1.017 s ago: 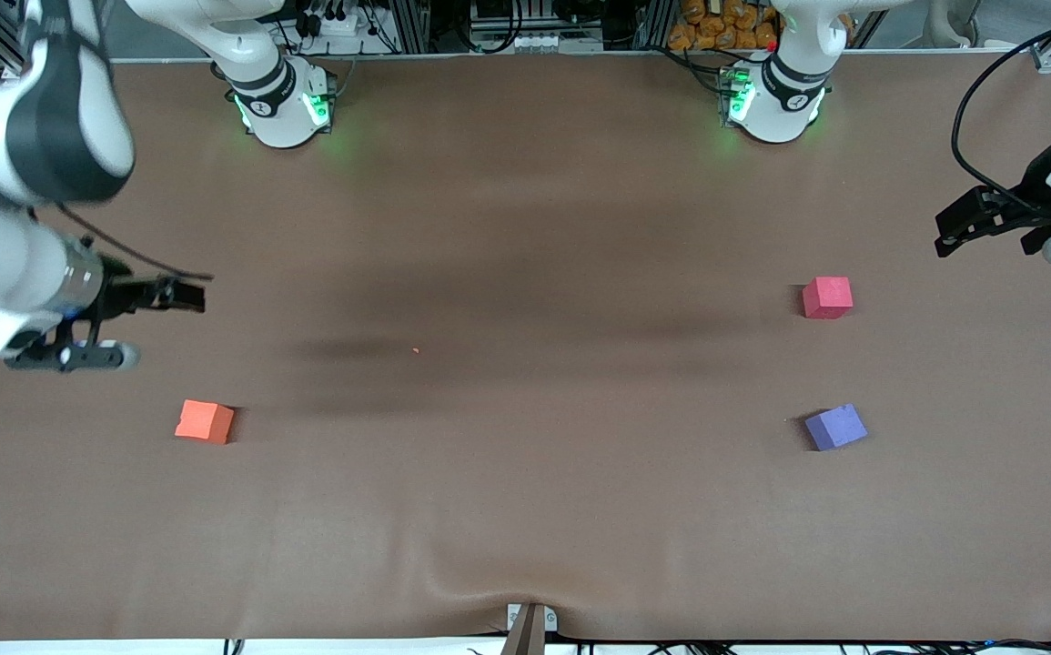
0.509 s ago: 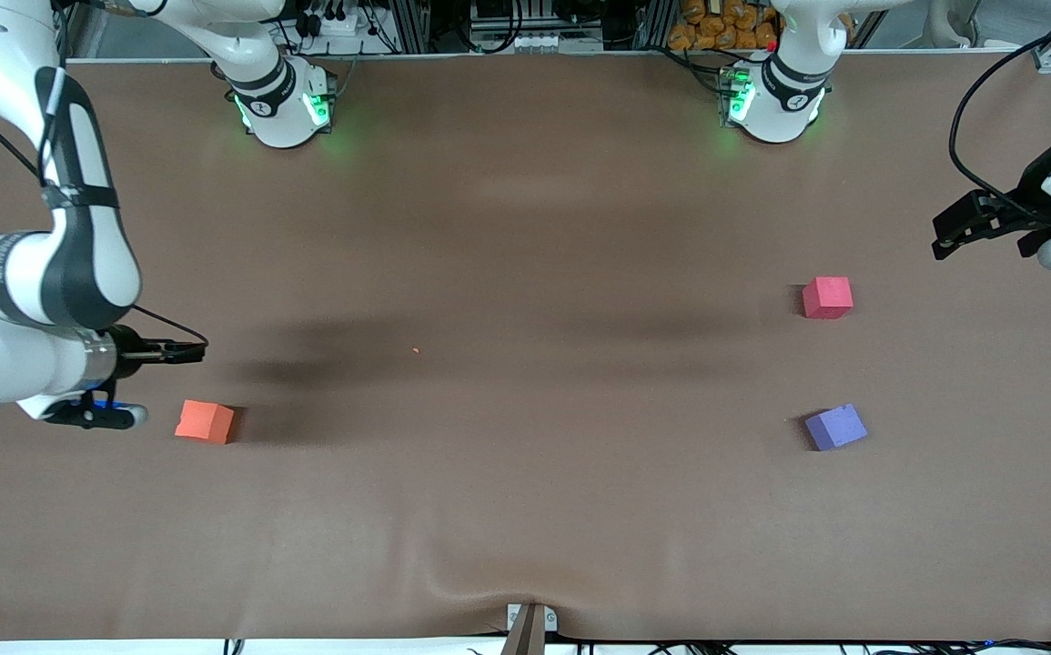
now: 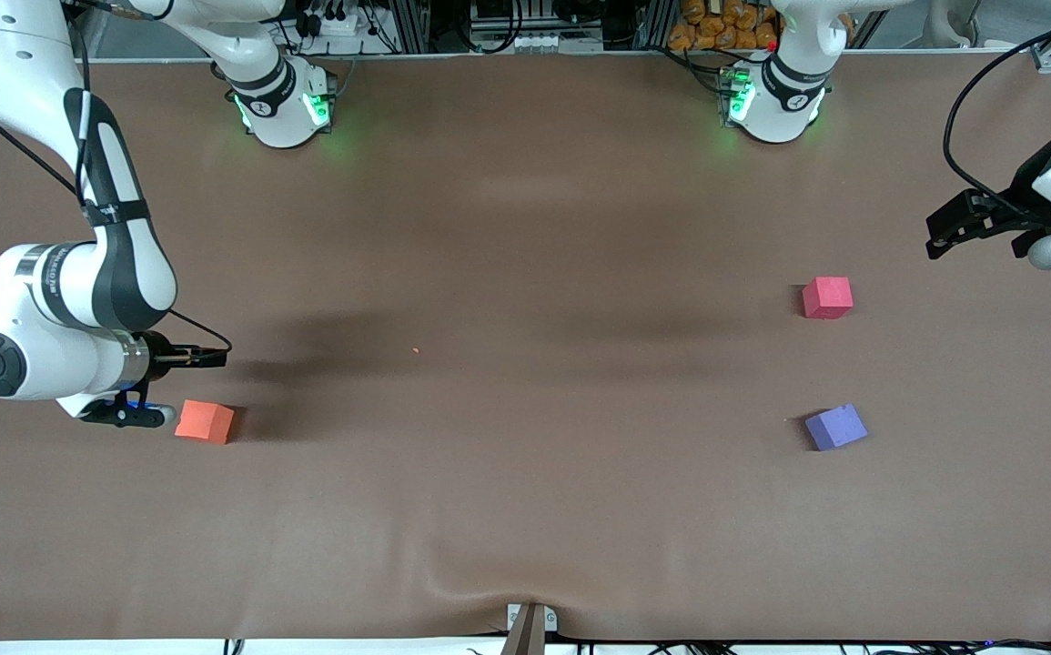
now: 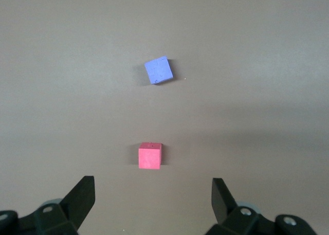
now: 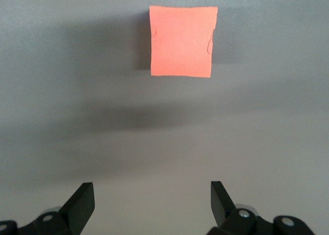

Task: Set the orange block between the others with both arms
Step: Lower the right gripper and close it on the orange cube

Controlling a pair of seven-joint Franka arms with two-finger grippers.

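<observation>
The orange block [image 3: 205, 422] lies on the brown table toward the right arm's end; it also shows in the right wrist view [image 5: 181, 41]. My right gripper [image 3: 212, 358] hangs open over bare table right beside it, nothing between its fingers [image 5: 85, 198]. The others stand toward the left arm's end: the pinkish-red cube [image 3: 827, 297] and, nearer the front camera, the purple-blue cube [image 3: 835, 427]. Both appear in the left wrist view, pinkish-red cube [image 4: 150, 156] and purple-blue cube [image 4: 158, 70]. My left gripper [image 3: 936, 240] hovers open and empty over the table's end, beside the pinkish-red cube.
A tiny orange speck [image 3: 416, 349] lies mid-table. The brown cover has a wrinkle [image 3: 480, 582] near the front edge, by a small bracket [image 3: 529, 622]. The green-lit bases [image 3: 284, 105] [image 3: 773, 98] stand at the table's back edge.
My right arm has swung down and inward, bringing its open gripper close beside the orange block. My left gripper has drifted slightly. No block has moved.
</observation>
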